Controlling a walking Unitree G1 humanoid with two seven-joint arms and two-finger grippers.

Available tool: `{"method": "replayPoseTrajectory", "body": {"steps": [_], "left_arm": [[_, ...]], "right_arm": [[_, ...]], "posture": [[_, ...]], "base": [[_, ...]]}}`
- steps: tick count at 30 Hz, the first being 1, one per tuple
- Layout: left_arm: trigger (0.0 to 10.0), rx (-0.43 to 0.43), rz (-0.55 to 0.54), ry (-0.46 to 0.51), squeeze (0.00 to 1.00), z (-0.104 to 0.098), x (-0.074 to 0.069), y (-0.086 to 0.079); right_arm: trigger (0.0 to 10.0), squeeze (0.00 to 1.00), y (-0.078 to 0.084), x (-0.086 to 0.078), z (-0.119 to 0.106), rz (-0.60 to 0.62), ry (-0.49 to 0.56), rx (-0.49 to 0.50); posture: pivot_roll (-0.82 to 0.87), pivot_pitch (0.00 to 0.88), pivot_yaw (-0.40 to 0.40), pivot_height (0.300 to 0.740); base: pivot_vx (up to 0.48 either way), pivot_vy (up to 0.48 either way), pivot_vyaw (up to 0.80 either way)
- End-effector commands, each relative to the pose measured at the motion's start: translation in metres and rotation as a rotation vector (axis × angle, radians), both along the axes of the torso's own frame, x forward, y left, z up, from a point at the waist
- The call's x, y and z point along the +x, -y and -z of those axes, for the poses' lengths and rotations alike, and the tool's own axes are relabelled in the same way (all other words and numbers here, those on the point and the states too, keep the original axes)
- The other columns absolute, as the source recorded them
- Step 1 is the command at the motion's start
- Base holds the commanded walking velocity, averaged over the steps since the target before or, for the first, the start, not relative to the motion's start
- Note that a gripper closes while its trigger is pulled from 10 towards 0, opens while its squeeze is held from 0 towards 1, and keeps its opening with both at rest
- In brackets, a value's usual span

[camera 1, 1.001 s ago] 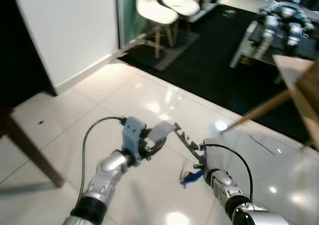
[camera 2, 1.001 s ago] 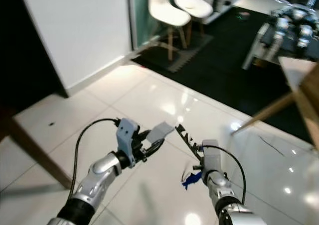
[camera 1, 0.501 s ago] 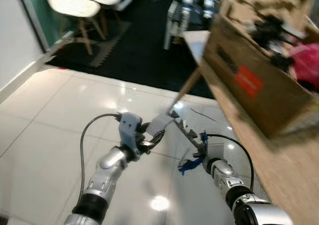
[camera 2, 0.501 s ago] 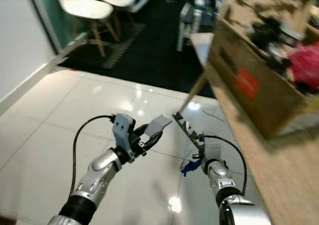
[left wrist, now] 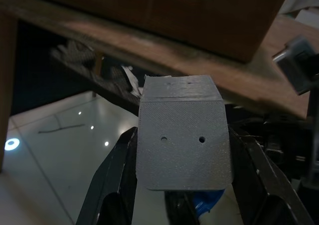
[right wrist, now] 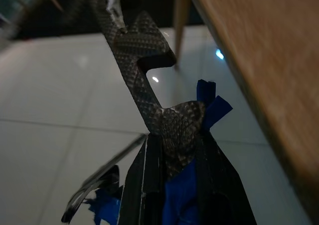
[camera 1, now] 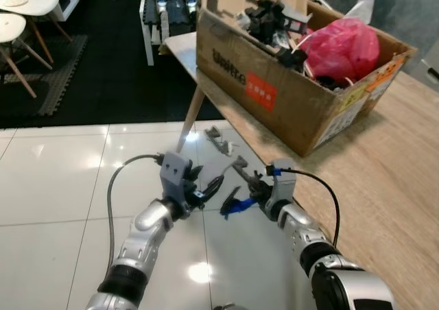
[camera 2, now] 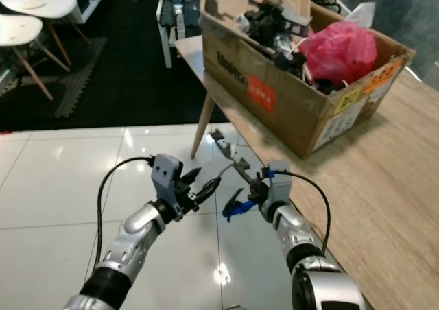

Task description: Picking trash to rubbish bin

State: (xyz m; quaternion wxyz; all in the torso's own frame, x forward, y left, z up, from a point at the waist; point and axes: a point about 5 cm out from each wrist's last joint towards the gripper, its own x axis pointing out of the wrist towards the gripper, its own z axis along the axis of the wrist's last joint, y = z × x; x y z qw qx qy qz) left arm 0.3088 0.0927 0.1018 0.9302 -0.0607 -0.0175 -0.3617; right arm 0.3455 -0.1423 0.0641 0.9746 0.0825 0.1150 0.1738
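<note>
My left gripper (camera 1: 211, 185) is shut on a flat grey plastic piece (left wrist: 183, 140) with two small holes, held out over the white tiles. To its right, my right gripper (camera 1: 255, 188) is shut on a black carbon-fibre strip (right wrist: 144, 70) with notches. The strip (camera 1: 236, 163) runs up and away toward the table edge. Torn blue tape (camera 1: 235, 206) hangs from the strip at the fingers. Both grippers sit close together, just left of the wooden table (camera 1: 384, 186).
An open cardboard box (camera 1: 274, 97) on the table holds a pink bag (camera 1: 341, 48) and black parts. A slanted wooden table leg (camera 1: 192, 114) stands just beyond the grippers. White chairs (camera 1: 20, 8) and dark matting (camera 1: 89, 77) lie far left. Glossy white tiles (camera 1: 55, 186) spread below.
The camera has swung to the right, bringing the wooden table and cardboard box into view. Both grippers keep their hold on the grey piece and the black strip.
</note>
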Motion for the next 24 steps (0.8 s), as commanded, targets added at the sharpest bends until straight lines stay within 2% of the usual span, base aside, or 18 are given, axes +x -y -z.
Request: {"method": "replayPoseTrajectory", "body": {"steps": [1, 2, 6, 11, 14, 16, 21, 23, 24], "left_arm": [[10.0, 0.029, -0.013, -0.014, 0.0, 0.006, -0.001, -0.006], [10.0, 0.033, -0.035, -0.011, 0.0, 0.006, 0.001, -0.009], [10.0, 0.035, -0.072, -0.003, 0.0, 0.005, 0.003, -0.013], [10.0, 0.019, -0.104, 0.007, 0.0, 0.002, 0.006, -0.016], [10.0, -0.001, -0.136, 0.014, 0.0, -0.001, 0.009, -0.019], [10.0, -0.013, -0.163, 0.017, 0.0, -0.002, 0.012, -0.023], [10.0, -0.013, -0.171, 0.019, 0.0, -0.002, 0.012, -0.023], [10.0, -0.023, -0.195, 0.021, 0.0, -0.002, 0.013, -0.025], [10.0, -0.023, -0.195, 0.021, 0.0, -0.002, 0.013, -0.025]], "right_arm": [[10.0, 0.0, 0.005, 0.008, -0.016, 0.011, 0.081, 0.015], [10.0, 0.0, -0.003, 0.012, -0.029, -0.054, 0.14, 0.078], [10.0, 0.0, -0.014, 0.016, -0.052, -0.174, 0.237, 0.213], [10.0, 0.0, -0.02, 0.018, -0.07, -0.26, 0.308, 0.29], [10.0, 0.0, -0.024, 0.017, -0.078, -0.325, 0.334, 0.289], [10.0, 0.0, -0.03, 0.014, -0.075, -0.394, 0.319, 0.239], [10.0, 0.0, -0.032, 0.012, -0.071, -0.428, 0.311, 0.208], [10.0, 0.0, -0.044, -0.006, -0.055, -0.628, 0.259, 0.136], [10.0, 0.0, -0.044, -0.006, -0.055, -0.628, 0.259, 0.136]], "posture": [[0.07, 0.119, -0.023, 0.74], [0.07, 0.12, -0.025, 0.74], [0.07, 0.119, -0.031, 0.74], [0.07, 0.118, -0.035, 0.74], [0.06, 0.117, -0.04, 0.74], [0.06, 0.116, -0.042, 0.74], [0.06, 0.115, -0.043, 0.74], [0.06, 0.113, -0.046, 0.74], [0.06, 0.113, -0.046, 0.74]], "base": [[0.0, 0.0, -0.8], [0.0, 0.0, -0.8], [0.0, 0.0, -0.8], [0.0, 0.0, -0.8], [0.0, 0.0, -0.8], [0.0, 0.0, -0.63], [0.0, 0.0, -0.27], [0.0, 0.0, 0.0], [0.0, 0.0, 0.0]]}}
